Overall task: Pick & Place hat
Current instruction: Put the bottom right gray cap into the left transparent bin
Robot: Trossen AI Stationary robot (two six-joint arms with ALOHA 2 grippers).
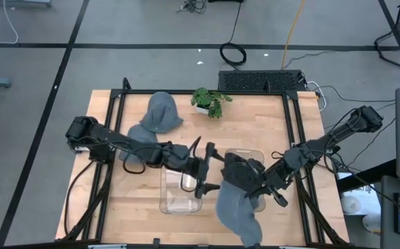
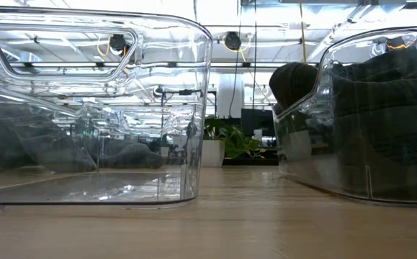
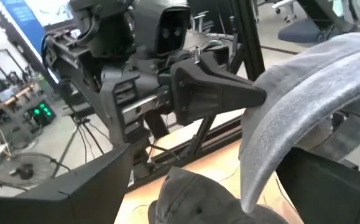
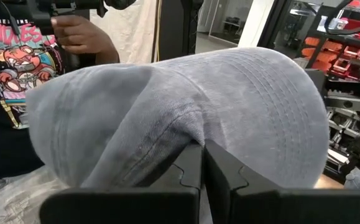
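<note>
The right gripper [image 4: 203, 163] was clamped on a fold of a soft grey fabric hat [image 1: 237, 207], which draped from it over the near edge of the wooden tabletop [image 1: 303, 138], just right of centre. Held by a pinch of cloth, the hat hung slack rather than keeping its shape, likely on its way to the clear plastic bin [image 1: 179, 197] beside it. The right arm reached in high from the tabletop's right edge, elbow raised, wrist angled toward the near edge. The left arm stretched from the left edge across the middle, its gripper [image 1: 205, 168] standing with fingers apart above the bin, facing the hat as if to help. A second grey hat [image 1: 159, 114] lay near the far edge, beside a small potted green plant [image 1: 210, 102]. A person's hand [image 4: 80, 34] showed beyond the tabletop.
</note>
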